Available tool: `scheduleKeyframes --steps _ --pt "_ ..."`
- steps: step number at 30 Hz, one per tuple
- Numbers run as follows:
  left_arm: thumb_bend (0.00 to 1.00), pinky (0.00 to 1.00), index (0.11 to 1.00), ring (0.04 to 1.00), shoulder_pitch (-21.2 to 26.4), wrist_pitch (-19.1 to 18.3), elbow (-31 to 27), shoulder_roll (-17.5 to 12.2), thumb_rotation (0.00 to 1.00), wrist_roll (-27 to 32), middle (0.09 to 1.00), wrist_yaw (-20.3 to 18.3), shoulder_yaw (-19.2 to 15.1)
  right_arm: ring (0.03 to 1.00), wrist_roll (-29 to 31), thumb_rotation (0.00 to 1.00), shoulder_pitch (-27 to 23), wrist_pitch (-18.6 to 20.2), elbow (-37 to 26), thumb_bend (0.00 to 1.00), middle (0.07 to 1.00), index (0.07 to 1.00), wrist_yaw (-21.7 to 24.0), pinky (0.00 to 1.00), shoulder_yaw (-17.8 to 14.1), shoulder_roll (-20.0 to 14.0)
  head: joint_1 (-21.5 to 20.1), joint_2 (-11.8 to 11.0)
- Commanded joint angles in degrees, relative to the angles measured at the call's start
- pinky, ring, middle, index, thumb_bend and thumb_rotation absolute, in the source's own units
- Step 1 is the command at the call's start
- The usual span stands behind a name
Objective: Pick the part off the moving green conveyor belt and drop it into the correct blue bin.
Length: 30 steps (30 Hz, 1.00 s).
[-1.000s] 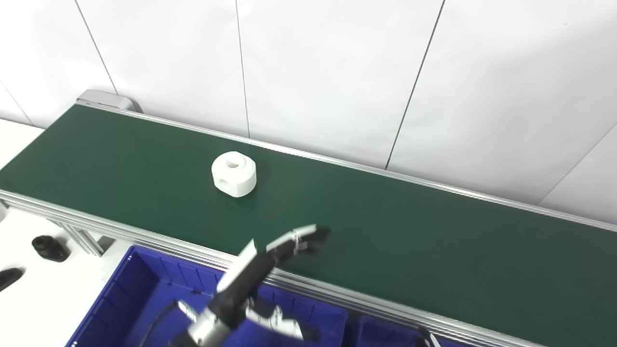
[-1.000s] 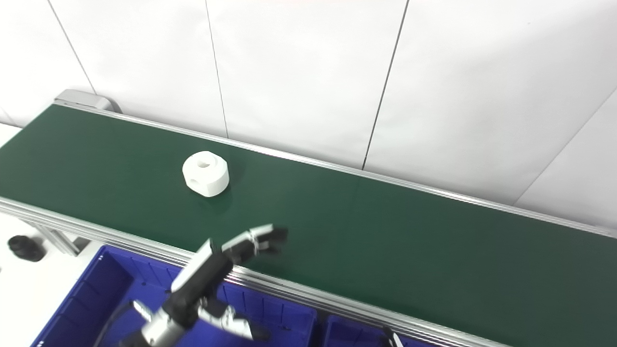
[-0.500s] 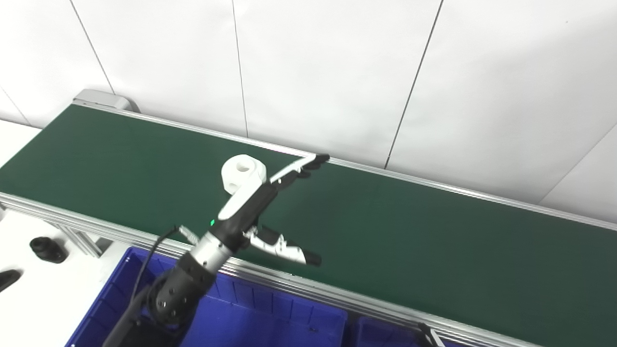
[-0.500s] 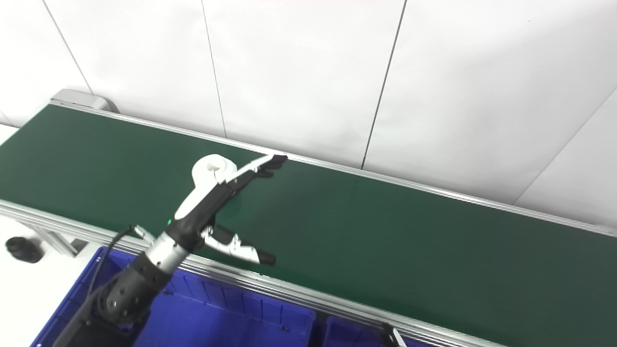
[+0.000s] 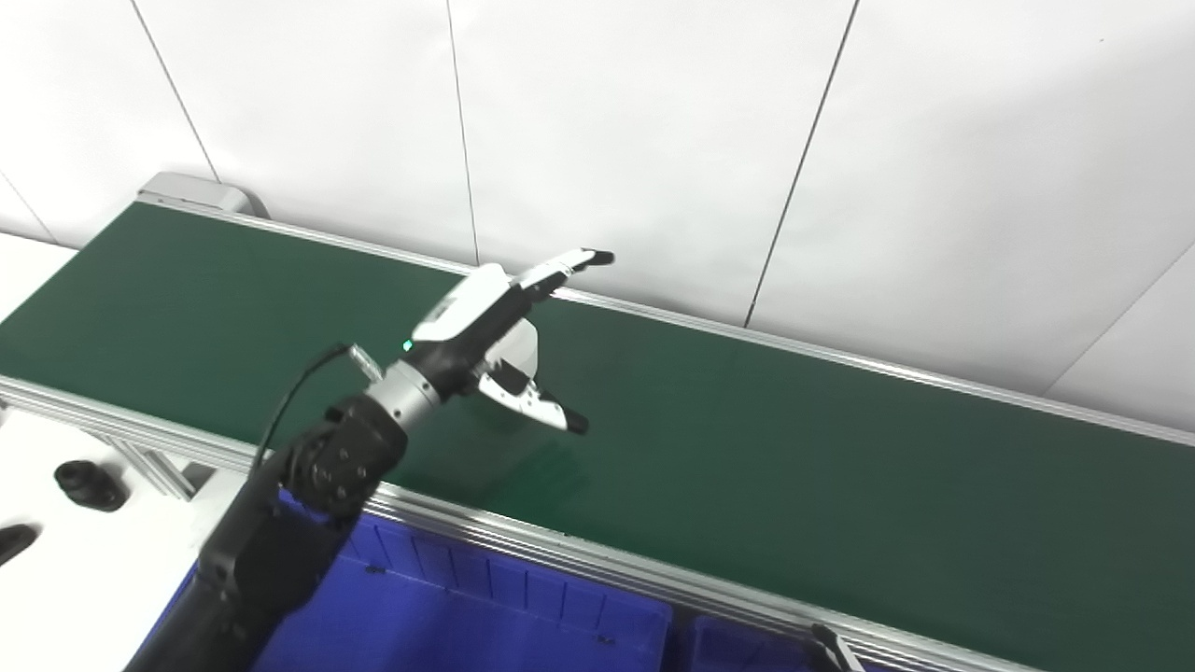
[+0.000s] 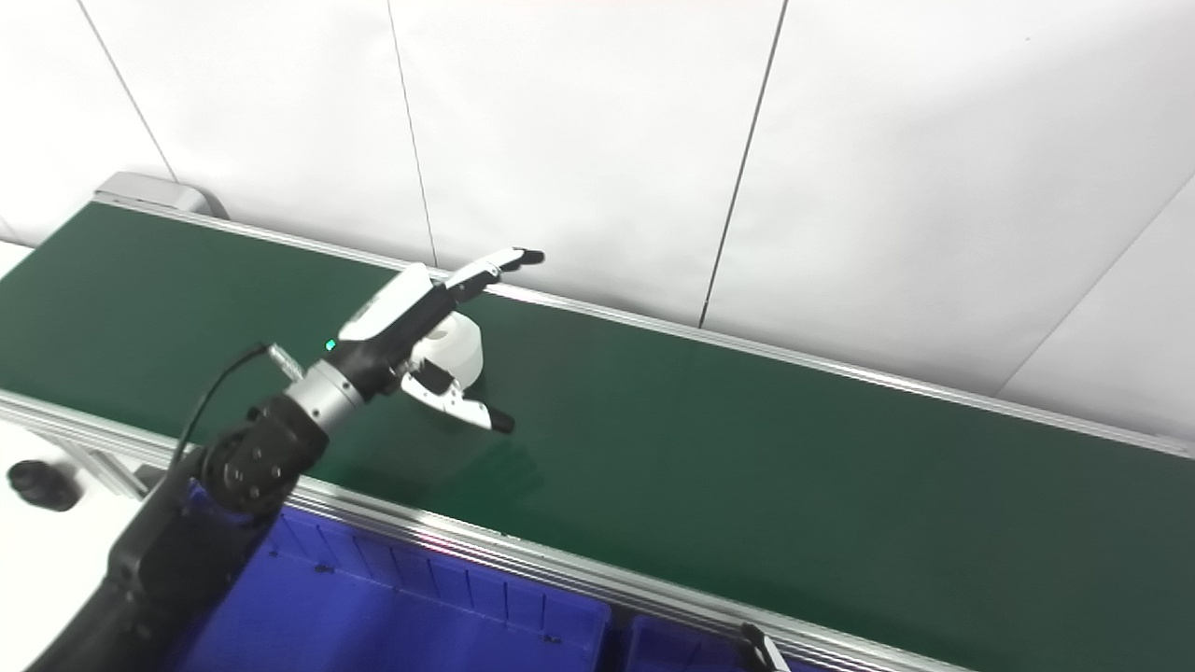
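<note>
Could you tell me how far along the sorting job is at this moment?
Early. Done: the left hand has reached over the belt to the white part. In hand: its fingers are spread around the part, not closed. Left: grasp, lift, and drop into a blue bin.

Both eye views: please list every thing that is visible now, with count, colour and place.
conveyor belt: one, dark green, silver rails, running from upper left to lower right.
part: one, white, round, on the belt, partly hidden by the left hand.
bins: two visible, blue, below the belt's near rail.
black pieces: two, on the white table at far left.
wall: white panels, behind the belt.
left robot hand: one, white and black, open, fingers spread around the part.
right robot hand: only a dark tip at the bottom edge.
</note>
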<state>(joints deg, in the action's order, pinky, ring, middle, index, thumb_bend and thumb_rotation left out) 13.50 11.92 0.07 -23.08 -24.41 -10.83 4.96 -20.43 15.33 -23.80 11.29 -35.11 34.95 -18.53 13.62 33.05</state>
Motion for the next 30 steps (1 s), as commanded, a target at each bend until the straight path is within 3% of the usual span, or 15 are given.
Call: scheduleKeyframes --steps 1,5,11,16,19,22,27,30 --pt "0.9 0.85 0.917 0.926 3.06 -0.35 0.03 -1.76 0.2 -2.07 0.952 0.37 0.13 0.814 -0.14 0.45 0.41 -3.11 -1.74 0.95 0.833 0.892 -0.88 0.81 0.0 -0.61 -0.06 -0.02" --pt "0.92 0.86 0.907 0.925 4.64 -2.85 1.89 -2.89 0.17 -6.16 0.947 0.13 1.19 0.819 0.17 0.46 0.49 -3.12 -1.97 0.95 0.837 0.894 -0.52 0.81 0.02 -0.94 0.02 0.07" --pt "0.96 0.96 0.889 0.93 7.16 -2.35 5.98 -4.59 0.12 -13.2 0.928 1.63 4.04 0.804 0.79 0.46 -0.01 -3.12 -1.66 0.95 0.826 0.888 -1.07 0.79 0.57 -1.25 0.65 0.02" --pt "0.97 0.99 0.89 0.955 9.42 -3.23 9.15 -5.41 0.11 -16.44 0.942 0.5 6.54 0.808 0.83 0.47 -0.24 -3.12 -1.54 0.95 0.828 0.892 -0.66 0.8 0.53 -1.46 0.93 -0.19" --pt "0.98 1.0 0.869 0.974 10.79 -3.72 10.97 -5.62 0.02 -17.02 0.952 -1.09 8.14 0.812 0.92 0.49 -0.38 -3.12 -1.3 0.96 0.833 0.895 -0.67 0.81 0.49 -1.39 0.94 -0.13" --pt "0.97 1.0 0.867 0.98 11.92 -3.57 12.85 -5.72 0.0 -16.99 0.958 -2.15 9.53 0.816 0.93 0.49 -0.45 -3.12 -1.14 0.95 0.834 0.896 -0.75 0.82 0.47 -1.33 0.97 -0.16" --pt "0.9 0.97 0.85 0.952 13.7 -3.87 17.61 -4.04 0.0 -18.72 0.935 0.11 11.57 0.82 1.28 0.48 -0.45 -3.12 -1.19 0.94 0.838 0.897 -0.45 0.83 0.28 -1.39 1.09 0.0" --pt "0.88 0.94 0.836 0.929 14.55 -1.48 21.07 -2.55 0.0 -16.58 0.915 2.24 11.45 0.819 1.5 0.48 -0.6 -3.12 -1.22 0.94 0.84 0.9 -0.31 0.82 0.33 -1.67 1.03 0.39"
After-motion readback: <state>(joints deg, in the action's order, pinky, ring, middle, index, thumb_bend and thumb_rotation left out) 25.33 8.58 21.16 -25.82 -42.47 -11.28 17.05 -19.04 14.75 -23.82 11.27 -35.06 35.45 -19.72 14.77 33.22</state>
